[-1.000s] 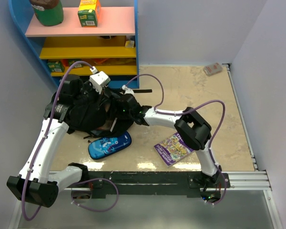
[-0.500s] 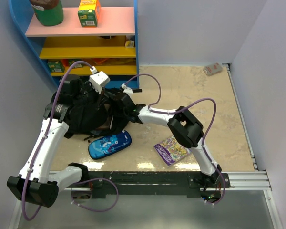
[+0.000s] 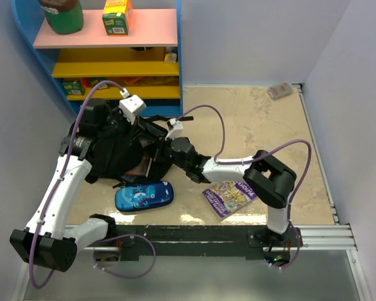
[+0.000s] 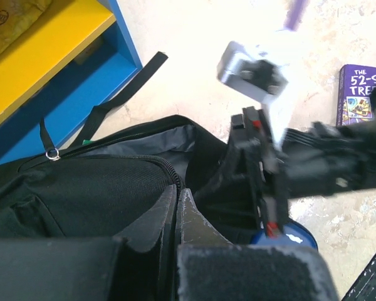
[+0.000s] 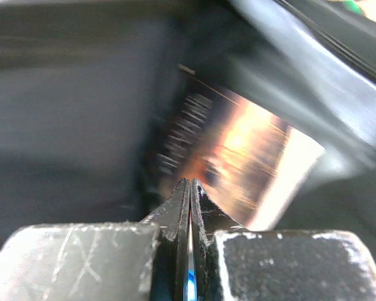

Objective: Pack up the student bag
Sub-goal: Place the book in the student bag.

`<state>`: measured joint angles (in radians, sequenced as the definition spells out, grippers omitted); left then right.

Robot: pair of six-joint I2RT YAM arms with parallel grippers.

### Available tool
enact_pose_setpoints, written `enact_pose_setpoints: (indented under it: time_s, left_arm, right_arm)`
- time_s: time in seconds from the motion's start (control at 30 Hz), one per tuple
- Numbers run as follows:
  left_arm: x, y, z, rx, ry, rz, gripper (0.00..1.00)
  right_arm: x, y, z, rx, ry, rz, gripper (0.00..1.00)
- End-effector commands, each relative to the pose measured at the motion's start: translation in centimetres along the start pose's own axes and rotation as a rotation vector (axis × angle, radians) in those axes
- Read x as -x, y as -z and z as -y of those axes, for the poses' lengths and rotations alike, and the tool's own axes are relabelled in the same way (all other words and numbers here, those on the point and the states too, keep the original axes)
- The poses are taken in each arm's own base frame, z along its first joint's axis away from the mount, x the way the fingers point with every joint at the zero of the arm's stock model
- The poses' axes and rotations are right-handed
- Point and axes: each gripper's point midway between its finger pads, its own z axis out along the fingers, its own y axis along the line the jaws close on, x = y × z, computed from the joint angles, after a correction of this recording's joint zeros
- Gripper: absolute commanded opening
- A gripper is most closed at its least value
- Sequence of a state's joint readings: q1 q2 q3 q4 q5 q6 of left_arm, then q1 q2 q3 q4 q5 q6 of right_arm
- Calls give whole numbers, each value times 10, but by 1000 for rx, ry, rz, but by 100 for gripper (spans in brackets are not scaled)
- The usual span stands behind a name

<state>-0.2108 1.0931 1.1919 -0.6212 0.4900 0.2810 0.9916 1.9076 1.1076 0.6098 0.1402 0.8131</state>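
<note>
Looking from above, with twelve o'clock at the far edge of the table [image 3: 250, 125], we find the bag [image 3: 116, 160] lying at about nine o'clock. The shelf unit [image 3: 119, 66] stands just behind it, at its twelve. On the top shelf a jar [image 3: 61, 14] stands at the nine o'clock of a carton [image 3: 117, 15]. The pencil case [image 3: 144, 196] lies just beside the bag, at its five o'clock. The book [image 3: 225, 199] lies apart, at the case's three o'clock. A packet [image 3: 279, 91] sits in the far corner, at one o'clock.

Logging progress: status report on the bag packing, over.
Left claw shut on student bag rim. Right claw shut at bag mouth. Pencil case, purple book outside, unpacked.
</note>
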Motion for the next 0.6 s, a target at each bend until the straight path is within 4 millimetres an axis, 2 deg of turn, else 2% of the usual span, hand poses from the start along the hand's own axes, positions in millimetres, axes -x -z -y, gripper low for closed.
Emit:
enact_pose_setpoints:
  time_s: [0.0,0.07,0.13,0.17,0.2,0.23,0.33,0.37,0.47,0.57]
  left_arm:
    - [30,-2,12,-79,-54,111,0]
    - [31,-2,14,-93,-56,115,0]
    - [32,-2,14,-94,-54,116,0]
    - [33,-1,15,-101,-52,116,0]
    - [33,-1,15,-101,-52,115,0]
    - [35,0,15,-101,-55,119,0]
    - [39,3,18,-106,-58,128,0]
    - [40,5,20,-114,-63,133,0]
    - [41,8,24,-135,-68,137,0]
    - [40,9,27,-148,-77,136,0]
  right_arm:
    - [33,15,-68,188,184,139,0]
    - [27,13,-59,152,189,121,0]
    - [26,5,-27,5,175,111,0]
    - [35,-1,-23,-31,152,113,0]
    - [26,-4,-9,-81,158,72,13]
    - [24,-8,-3,-101,161,65,42]
    - [21,-17,4,-135,174,51,57]
    - [29,-21,2,-135,178,63,58]
    - [29,-33,8,-165,196,54,60]
    - [20,-47,30,-278,215,6,59]
